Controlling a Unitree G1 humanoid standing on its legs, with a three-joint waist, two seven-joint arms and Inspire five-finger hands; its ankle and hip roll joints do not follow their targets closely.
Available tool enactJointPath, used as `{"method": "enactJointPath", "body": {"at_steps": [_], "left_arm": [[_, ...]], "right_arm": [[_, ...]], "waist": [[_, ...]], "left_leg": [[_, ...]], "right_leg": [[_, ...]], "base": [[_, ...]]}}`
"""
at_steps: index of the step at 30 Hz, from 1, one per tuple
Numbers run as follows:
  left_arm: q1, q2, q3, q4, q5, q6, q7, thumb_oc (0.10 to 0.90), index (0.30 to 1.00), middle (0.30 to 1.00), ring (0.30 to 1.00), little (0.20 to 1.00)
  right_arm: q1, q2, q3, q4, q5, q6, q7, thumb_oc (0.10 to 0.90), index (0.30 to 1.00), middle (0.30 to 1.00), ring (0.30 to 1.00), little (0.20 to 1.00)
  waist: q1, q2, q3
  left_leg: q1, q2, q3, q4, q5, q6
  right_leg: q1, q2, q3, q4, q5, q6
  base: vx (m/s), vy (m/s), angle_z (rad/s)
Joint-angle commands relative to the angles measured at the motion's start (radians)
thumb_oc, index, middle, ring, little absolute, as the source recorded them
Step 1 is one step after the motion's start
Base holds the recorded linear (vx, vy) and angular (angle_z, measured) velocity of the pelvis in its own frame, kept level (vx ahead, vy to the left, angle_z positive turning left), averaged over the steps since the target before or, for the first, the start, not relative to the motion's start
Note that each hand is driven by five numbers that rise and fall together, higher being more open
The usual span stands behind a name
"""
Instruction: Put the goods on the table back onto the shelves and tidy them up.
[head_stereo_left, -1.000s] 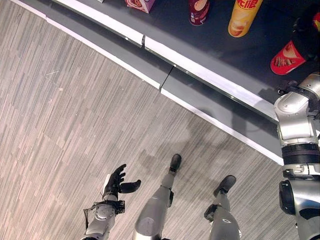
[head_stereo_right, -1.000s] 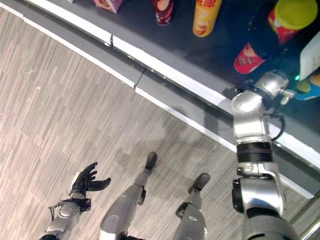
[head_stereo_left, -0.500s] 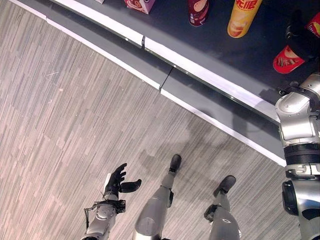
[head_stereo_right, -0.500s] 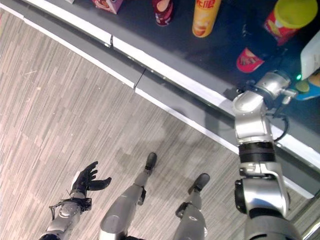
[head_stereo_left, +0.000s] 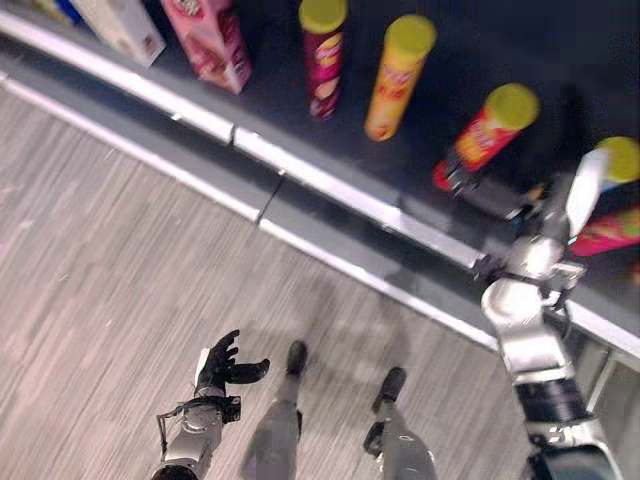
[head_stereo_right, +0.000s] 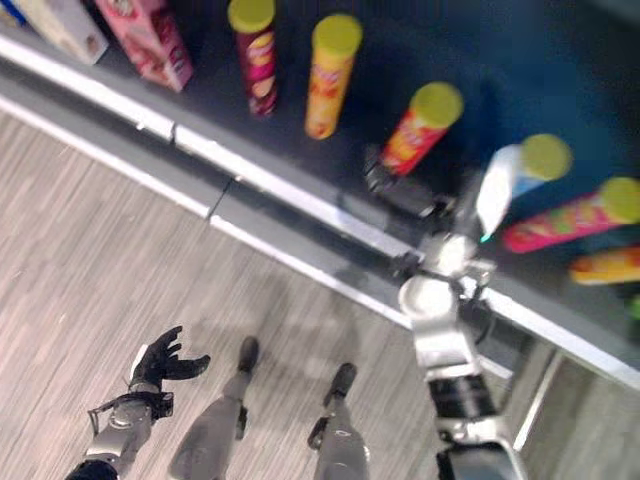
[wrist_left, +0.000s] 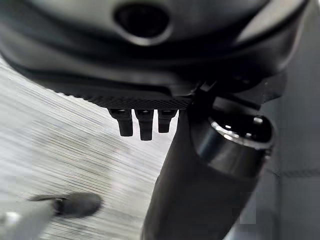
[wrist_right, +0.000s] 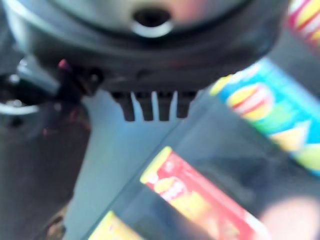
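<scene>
Nearest, the left robot hand (head_stereo_left: 222, 362) is hanging low over the wooden floor (head_stereo_left: 90, 260), well apart from the shelf, with its fingers spread and relaxed and nothing in it; it looks idle, held out of the way while the other arm is working.

Farther out, the right arm is reaching over the pale front edge of the shelf (head_stereo_left: 330, 190). The right robot hand (head_stereo_right: 400, 192) is open and moving above the dark shelf surface, clear of the red can with the yellow lid (head_stereo_right: 420, 127). The can is standing square, which suggests it has already been set down in the row.

Along the shelf toward its left end, an orange can (head_stereo_right: 331, 75), a dark red can (head_stereo_right: 256, 56) and a pink carton (head_stereo_left: 210, 42) are standing in a loose line, spaced apart, as goods already put back. Toward the right end, a blue-and-white can (head_stereo_right: 515, 182) is standing just beyond the wrist, and a pink can (head_stereo_right: 570, 220) is lying on its side, apparently waiting to be tidied.
</scene>
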Motion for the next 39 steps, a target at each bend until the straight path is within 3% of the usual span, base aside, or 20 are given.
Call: {"method": "enactJointPath", "body": {"at_steps": [1,3,8,13,16,18,20,21,24,25,26,28,29,30,31,32,34,35,37,39], "left_arm": [[0.067,0.054,0.024,0.027,0.051,-0.011,-0.033,0.800,0.900,0.900,0.900,0.900],[0.067,0.085,0.075,0.046,0.060,-0.013,-0.067,0.800,0.900,0.900,0.900,0.900],[0.076,0.090,0.116,0.088,0.056,-0.014,-0.088,0.800,0.900,0.900,0.900,0.900],[0.106,0.081,0.132,0.114,0.056,-0.014,-0.101,0.800,0.900,0.900,0.900,0.900],[0.117,0.079,0.141,0.117,0.050,-0.014,-0.103,0.800,0.900,0.900,0.900,0.900],[0.116,0.077,0.149,0.118,0.040,-0.014,-0.098,0.800,0.900,0.900,0.900,0.900],[0.119,0.076,0.150,0.116,0.035,-0.013,-0.099,0.800,0.900,0.900,0.900,0.900],[0.124,0.074,0.155,0.118,0.034,-0.017,-0.097,0.800,0.900,0.900,0.900,0.900],[0.143,0.065,0.156,0.091,0.010,-0.021,-0.094,0.800,0.900,0.900,0.900,0.900],[0.143,0.052,0.142,0.076,0.008,-0.022,-0.099,0.800,0.900,0.900,0.900,0.900],[0.143,0.050,0.140,0.076,0.008,-0.022,-0.098,0.800,0.900,0.900,0.900,0.900],[0.133,0.039,0.120,0.055,0.019,-0.021,-0.107,0.800,0.900,0.900,0.900,0.900],[0.131,0.033,0.114,0.053,0.026,-0.020,-0.110,0.800,0.900,0.900,0.900,0.900],[0.132,0.036,0.114,0.039,0.026,-0.024,-0.113,0.800,0.900,0.900,0.900,0.900],[0.136,0.037,0.111,0.027,0.023,-0.024,-0.116,0.800,0.900,0.900,0.900,0.900],[0.138,0.032,0.106,0.021,0.021,-0.026,-0.119,0.800,0.900,0.900,0.900,0.900],[0.133,0.027,0.089,0.019,0.027,-0.026,-0.122,0.800,0.900,0.900,0.900,0.900],[0.128,0.025,0.074,0.020,0.030,-0.029,-0.122,0.800,0.900,0.900,0.900,0.900],[0.119,0.020,0.061,0.033,0.044,-0.031,-0.128,0.800,0.900,0.900,0.900,0.900],[0.109,0.021,0.052,0.051,0.056,-0.031,-0.136,0.800,0.900,0.900,0.900,0.900]], "right_arm": [[-0.061,-0.127,-0.048,-0.036,0.125,-0.140,0.152,0.800,0.900,0.900,0.900,0.900],[0.016,-0.146,-0.048,-0.079,0.253,-0.178,0.303,0.800,0.900,0.900,0.900,0.900],[0.076,-0.181,-0.085,-0.092,0.352,-0.200,0.392,0.800,0.900,0.900,0.900,0.900],[0.121,-0.207,-0.168,-0.100,0.413,-0.197,0.418,0.800,0.900,0.900,0.900,0.900],[0.131,-0.223,-0.230,-0.099,0.402,-0.196,0.387,0.800,0.900,0.900,0.900,0.900],[0.131,-0.242,-0.284,-0.103,0.395,-0.198,0.356,0.800,0.900,0.900,0.900,0.900],[0.141,-0.257,-0.324,-0.120,0.388,-0.194,0.341,0.800,0.900,0.900,0.900,0.900],[0.143,-0.272,-0.341,-0.117,0.387,-0.196,0.335,0.800,0.900,0.900,0.900,0.900],[0.138,-0.338,-0.379,-0.131,0.388,-0.216,0.309,0.800,0.900,0.900,0.900,0.900],[0.137,-0.387,-0.413,-0.135,0.396,-0.236,0.291,0.800,0.900,0.900,0.900,0.900],[0.138,-0.390,-0.415,-0.134,0.397,-0.237,0.291,0.800,0.900,0.900,0.900,0.900],[0.139,-0.430,-0.435,-0.135,0.393,-0.237,0.280,0.800,0.900,0.900,0.900,0.900],[0.124,-0.447,-0.428,-0.127,0.388,-0.238,0.272,0.800,0.900,0.900,0.900,0.900],[0.109,-0.458,-0.414,-0.125,0.386,-0.235,0.273,0.800,0.900,0.900,0.900,0.900],[0.099,-0.464,-0.406,-0.129,0.391,-0.234,0.280,0.800,0.900,0.900,0.900,0.900],[0.091,-0.473,-0.402,-0.128,0.391,-0.235,0.284,0.800,0.900,0.900,0.900,0.900],[0.084,-0.489,-0.394,-0.106,0.392,-0.234,0.282,0.800,0.900,0.900,0.900,0.900],[0.072,-0.505,-0.373,-0.089,0.384,-0.234,0.283,0.800,0.900,0.900,0.900,0.900],[0.078,-0.512,-0.380,-0.064,0.383,-0.232,0.289,0.800,0.900,0.900,0.900,0.900],[0.091,-0.512,-0.386,-0.038,0.381,-0.230,0.296,0.800,0.900,0.900,0.900,0.900]], "waist": [[-0.021,0.020,-0.093],[-0.056,-0.005,-0.095],[-0.059,0.004,-0.096],[-0.057,0.001,-0.144],[-0.051,0.002,-0.173],[-0.062,-0.013,-0.185],[-0.057,-0.017,-0.199],[-0.055,-0.020,-0.207],[-0.076,-0.011,-0.218],[-0.091,0.000,-0.214],[-0.090,0.005,-0.212],[-0.100,0.018,-0.206],[-0.100,0.015,-0.200],[-0.093,0.006,-0.192],[-0.086,-0.009,-0.185],[-0.082,-0.020,-0.183],[-0.072,-0.028,-0.181],[-0.056,-0.021,-0.175],[-0.066,-0.014,-0.185],[-0.079,-0.012,-0.202]], "left_leg": [[0.046,0.033,0.070,0.001,-0.128,-0.020],[0.098,0.050,0.160,0.006,-0.140,-0.013],[0.140,0.097,0.247,0.023,-0.149,-0.013],[0.126,0.153,0.332,0.065,-0.145,-0.028],[0.132,0.212,0.363,0.074,-0.147,-0.063],[0.132,0.249,0.386,0.079,-0.125,-0.087],[0.147,0.281,0.405,0.080,-0.114,-0.112],[0.154,0.303,0.411,0.082,-0.105,-0.127],[0.177,0.388,0.423,0.097,-0.056,-0.168],[0.178,0.440,0.420,0.138,-0.008,-0.179],[0.177,0.446,0.417,0.139,-0.005,-0.183],[0.157,0.484,0.432,0.194,0.079,-0.195],[0.142,0.480,0.432,0.241,0.079,-0.187],[0.121,0.439,0.395,0.272,0.037,-0.166],[0.083,0.374,0.359,0.293,-0.022,-0.119],[0.062,0.320,0.325,0.299,-0.084,-0.102],[0.018,0.239,0.282,0.295,-0.113,-0.091],[0.008,0.155,0.196,0.245,-0.132,-0.080],[0.049,0.120,0.136,0.188,-0.137,-0.066],[0.066,0.117,0.142,0.174,-0.133,-0.059]], "right_leg": [[0.009,-0.092,0.042,0.020,0.022,0.122],[-0.024,-0.088,0.054,0.040,0.091,0.122],[0.009,-0.108,0.002,0.090,0.047,0.119],[0.057,-0.177,-0.032,0.119,0.099,0.122],[0.085,-0.194,-0.058,0.105,0.154,0.122],[0.086,-0.199,-0.069,0.093,0.162,0.122],[0.096,-0.167,-0.065,0.071,0.110,0.122],[0.107,-0.145,-0.069,0.050,0.050,0.122],[0.126,-0.059,-0.046,0.043,-0.051,0.115],[0.149,0.006,-0.042,0.035,-0.105,0.082],[0.152,0.012,-0.044,0.033,-0.107,0.078],[0.183,0.057,-0.061,0.012,-0.130,0.049],[0.188,0.069,-0.056,0.010,-0.144,0.033],[0.185,0.073,-0.046,0.010,-0.149,0.027],[0.176,0.068,-0.043,0.011,-0.138,0.013],[0.178,0.068,-0.034,0.011,-0.137,0.010],[0.182,0.072,-0.021,0.009,-0.133,0.012],[0.176,0.090,0.015,0.014,-0.130,0.012],[0.183,0.105,0.043,0.013,-0.130,0.012],[0.182,0.104,0.057,0.011,-0.131,0.014]], "base": [[-0.07,0.117,-0.95],[-0.11,0.109,-1.20],[-0.12,0.008,-0.86],[-0.12,-0.134,-0.81],[-0.01,-0.303,-0.61],[-0.05,-0.376,-0.51],[0.03,-0.320,-0.79],[0.08,-0.379,-0.65],[0.10,-0.431,-0.55],[0.06,-0.377,-0.45],[0.04,-0.358,-0.47],[0.01,-0.220,-0.21],[0.01,-0.228,0.05],[-0.07,-0.203,-0.02],[-0.07,-0.183,-0.27],[-0.06,-0.150,-0.53],[0.06,-0.062,-0.55],[0.09,0.024,-0.33],[0.15,0.069,-0.88],[0.14,0.080,-0.83]]}}
